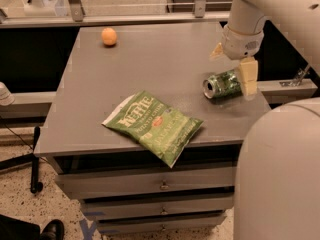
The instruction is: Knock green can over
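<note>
Camera view. One grey flat-topped cabinet table (165,59) with metal drawers (160,185) beneath occupies the centre.

The small mottled green metal drink can (223,85) lies on its side near the table's right edge. Its silver top rim faces left and toward the camera, and its base points right.

The white robot arm (260,4) descends from the upper right. The two-finger gripper (232,70) hangs directly over the can. Its pale yellow fingers (248,74) are spread apart with nothing clamped between them. One finger stands in front of the can's base end, covering it; actual contact cannot be confirmed. The other finger sits higher and further back, clear of the can.

A flat green Kettle chip bag (152,126) lies at the front of the table, one corner overhanging the front edge, well apart from the can.

A small orange ball (109,36) rests near the far left corner, well apart from everything else.

The robot's white rounded body (277,174) fills the lower right. A black shoe (52,229) shows on the speckled floor at lower left.
</note>
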`<state>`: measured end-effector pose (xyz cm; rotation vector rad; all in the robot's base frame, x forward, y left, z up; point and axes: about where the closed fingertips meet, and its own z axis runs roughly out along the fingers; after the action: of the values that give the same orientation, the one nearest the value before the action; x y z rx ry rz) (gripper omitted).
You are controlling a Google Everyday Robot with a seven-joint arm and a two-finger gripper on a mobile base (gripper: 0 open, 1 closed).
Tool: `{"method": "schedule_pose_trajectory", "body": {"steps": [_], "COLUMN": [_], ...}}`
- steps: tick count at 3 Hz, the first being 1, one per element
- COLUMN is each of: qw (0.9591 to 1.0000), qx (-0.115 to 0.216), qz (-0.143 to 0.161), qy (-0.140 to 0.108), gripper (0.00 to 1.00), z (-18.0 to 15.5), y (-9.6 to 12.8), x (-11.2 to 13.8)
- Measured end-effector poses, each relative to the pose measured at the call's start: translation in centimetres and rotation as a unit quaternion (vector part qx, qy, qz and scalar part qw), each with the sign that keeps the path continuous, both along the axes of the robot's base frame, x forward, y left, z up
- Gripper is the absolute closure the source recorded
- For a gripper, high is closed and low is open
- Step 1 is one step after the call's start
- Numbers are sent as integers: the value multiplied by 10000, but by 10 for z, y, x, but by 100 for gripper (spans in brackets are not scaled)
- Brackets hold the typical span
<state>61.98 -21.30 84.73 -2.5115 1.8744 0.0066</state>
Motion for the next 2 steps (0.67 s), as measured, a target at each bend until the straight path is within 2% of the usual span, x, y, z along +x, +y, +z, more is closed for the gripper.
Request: {"method": "schedule_pose_trajectory", "body": {"steps": [1,2], "qw": [9960,9774], "qx": [591,1506], "qz": [-644,-1389], "qy": [-194,-526], "gripper": [0,0], "z": [19,47], "y": [-31,-65], "x": [1,-5]}}
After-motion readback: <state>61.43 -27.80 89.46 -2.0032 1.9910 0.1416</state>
